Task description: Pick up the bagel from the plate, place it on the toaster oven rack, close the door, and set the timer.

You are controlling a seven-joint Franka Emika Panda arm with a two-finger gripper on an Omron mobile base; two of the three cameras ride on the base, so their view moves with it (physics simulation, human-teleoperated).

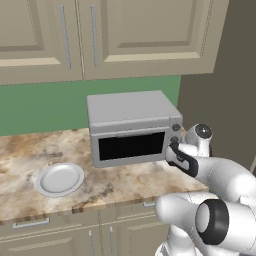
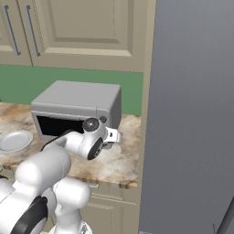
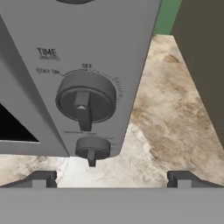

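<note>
Left base view: the oven sits on the tabletop with its door shut, black glass facing out. The plate lies well to the left of it and looks bare. No bagel can be seen there, and the dark window gives no look at the rack, so the bagel is most likely inside; that is a judgement. The arm reaches to the oven's right front corner, beside the knobs.

Right base view: the same reach from the other side. The wrist hangs just in front of the control strip, and the plate sits at the left edge. The jaws themselves are hard to make out here.

Hand view: this supplies what the base views lack. The gripper stands wide, holding nothing, its fingertips far apart at the bottom. Ahead is the timer knob, labelled TIME with OFF above it, and a smaller knob below.

The step in hand appears to be setting the timer. The next move calls for lining the jaws up on the timer knob, closing on it, then turning the wrist. The small knob sits close below and could be caught by mistake.
</note>
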